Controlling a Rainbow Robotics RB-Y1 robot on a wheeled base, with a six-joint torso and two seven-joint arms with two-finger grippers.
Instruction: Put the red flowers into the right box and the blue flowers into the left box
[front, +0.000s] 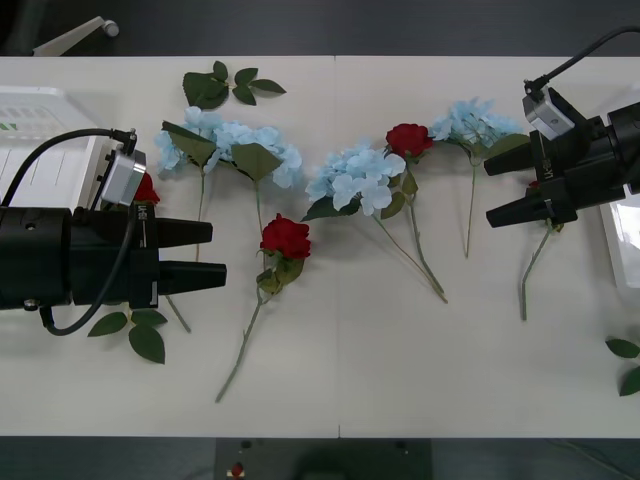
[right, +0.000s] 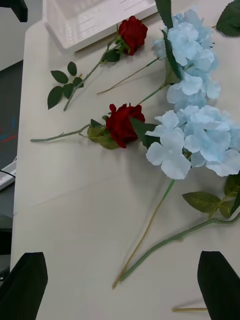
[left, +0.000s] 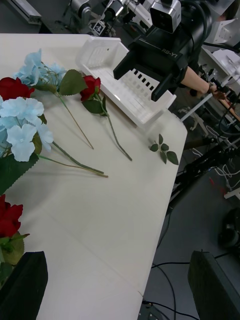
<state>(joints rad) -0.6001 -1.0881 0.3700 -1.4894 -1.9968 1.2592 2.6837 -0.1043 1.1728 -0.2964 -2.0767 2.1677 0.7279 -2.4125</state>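
The left gripper hovers near the bench's left edge, jaws spread apart and holding nothing, a red flower partly hidden behind it. The right gripper hangs near the right edge, jaws likewise parted and empty, over another stem. Across the middle of the bench the blue flowers and red flowers lie mixed, stems crossing. The left box sits at the left edge, the right box at the right edge. Loose leaf sprigs lie near the far edge and both near corners
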